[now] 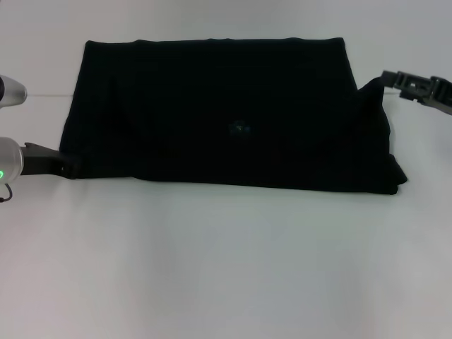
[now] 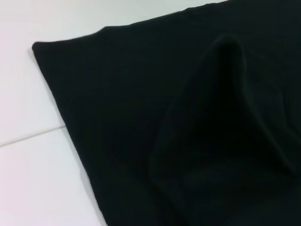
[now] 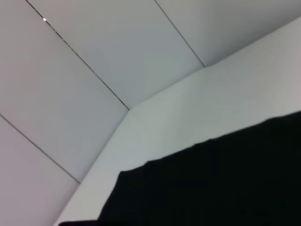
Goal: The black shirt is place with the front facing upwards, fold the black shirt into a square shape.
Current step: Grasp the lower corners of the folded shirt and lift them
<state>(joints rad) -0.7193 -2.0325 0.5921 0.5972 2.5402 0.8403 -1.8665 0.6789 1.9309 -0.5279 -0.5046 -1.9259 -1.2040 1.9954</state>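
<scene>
- The black shirt (image 1: 212, 113) lies spread on the white surface (image 1: 226, 268) as a wide, roughly rectangular dark band, its far edge straight and its near edge running slightly downhill toward the right.
- No lettering shows on the upward face; only a small bluish mark (image 1: 240, 129) sits near the middle of the cloth.
- The shirt's right end is bunched, with a rumpled corner sticking out at the near right and a raised peak at the far right.
- The left end effector (image 1: 67, 168) is low at the shirt's near-left corner, its dark tip right against the fabric edge. Whether it is gripping the cloth or merely touching it, I cannot tell.
- The right end effector (image 1: 387, 75) reaches in from the right at the shirt's raised far-right corner, its tip meeting the peak; I cannot tell its state either.
- In the left wrist view, the cloth (image 2: 188, 132) has a soft raised fold standing up from the flat layer beneath.
</scene>
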